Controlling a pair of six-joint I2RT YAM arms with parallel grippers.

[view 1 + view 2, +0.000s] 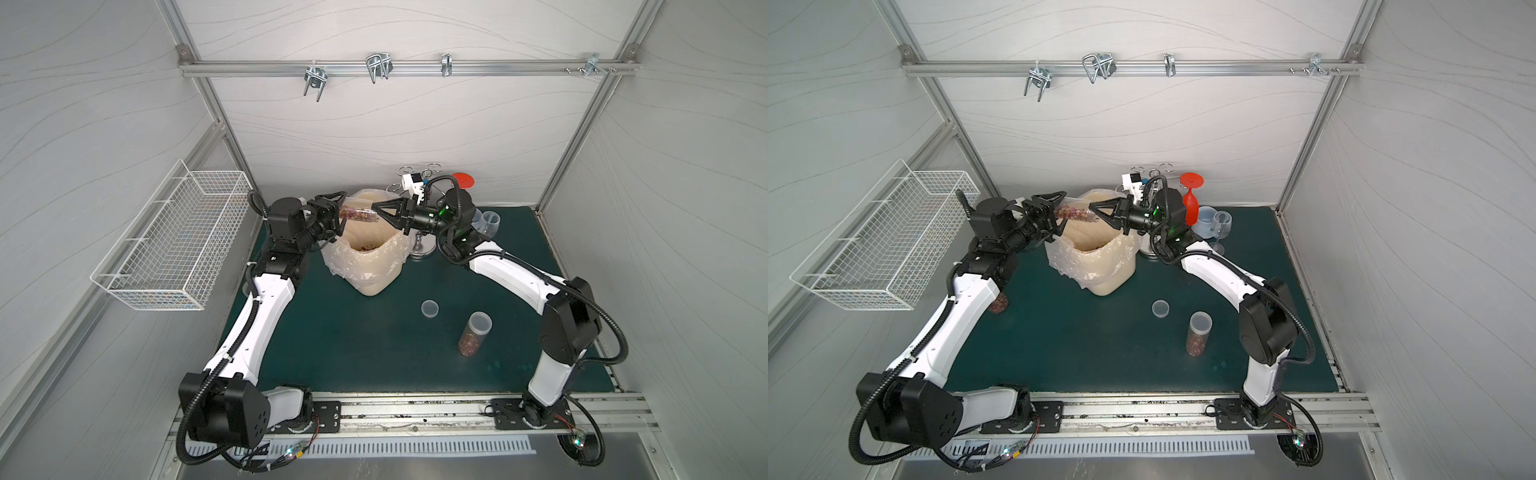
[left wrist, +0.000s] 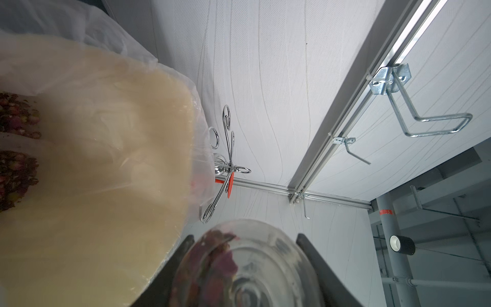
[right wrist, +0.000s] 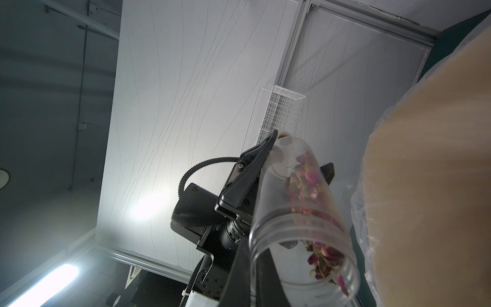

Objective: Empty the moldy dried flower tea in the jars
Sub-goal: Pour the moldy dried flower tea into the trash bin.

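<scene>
**The tall jar (image 1: 360, 211) hung sideways over the bin (image 1: 370, 282)**

The left jaws squeezed the bottom end of the tall jar. The right jaws pinched its open rim. The jar lay above the bag-lined bin, with dried flower tea (image 3: 305, 183) inside. A second jar (image 1: 473, 332) of tea stood on the green table (image 1: 353, 345) near a loose lid (image 1: 429, 308).

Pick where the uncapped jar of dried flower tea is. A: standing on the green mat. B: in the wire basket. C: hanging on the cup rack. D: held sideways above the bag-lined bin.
D: the uncapped jar lies sideways over the bag-lined bin, left gripper at its base, right gripper at its mouth.
</scene>
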